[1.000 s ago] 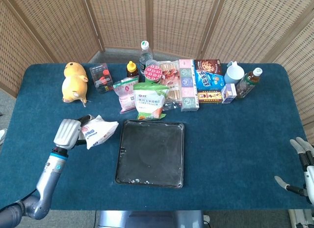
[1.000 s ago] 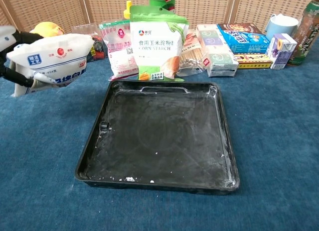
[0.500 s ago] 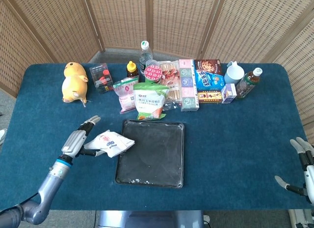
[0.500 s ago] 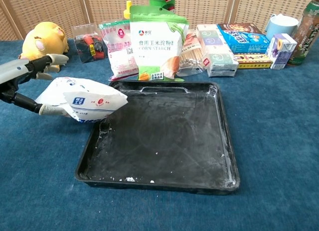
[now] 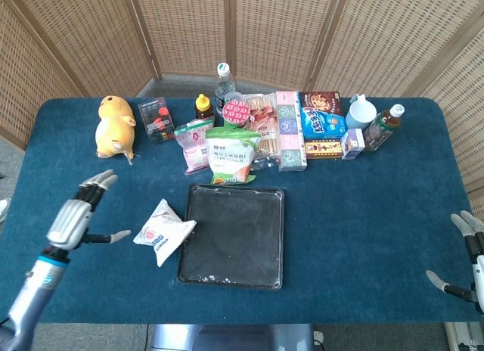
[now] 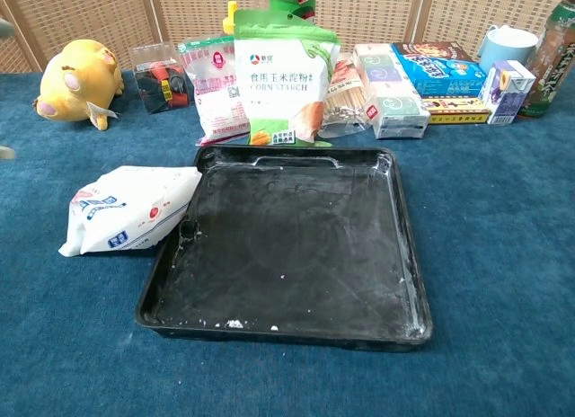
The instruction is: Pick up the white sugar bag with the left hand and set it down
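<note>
To the right of the left hand (image 5: pixel 74 217), past the white sugar bag (image 5: pixel 163 231), a black tray (image 5: pixel 233 234) lies on the blue worktop (image 5: pixel 363 207); a corn starch pouch (image 5: pixel 231 156) stands beyond it. The hand's fingers are spread and hold nothing. The bag lies flat just right of the hand, one corner against the tray's left rim, its long axis slanting toward the tray. The right hand (image 5: pixel 470 256) is open at the worktop's right edge.

Glossy plastic sugar bag (image 5: pixel 163 231); matt blue cloth table (image 5: pixel 363 215).
</note>
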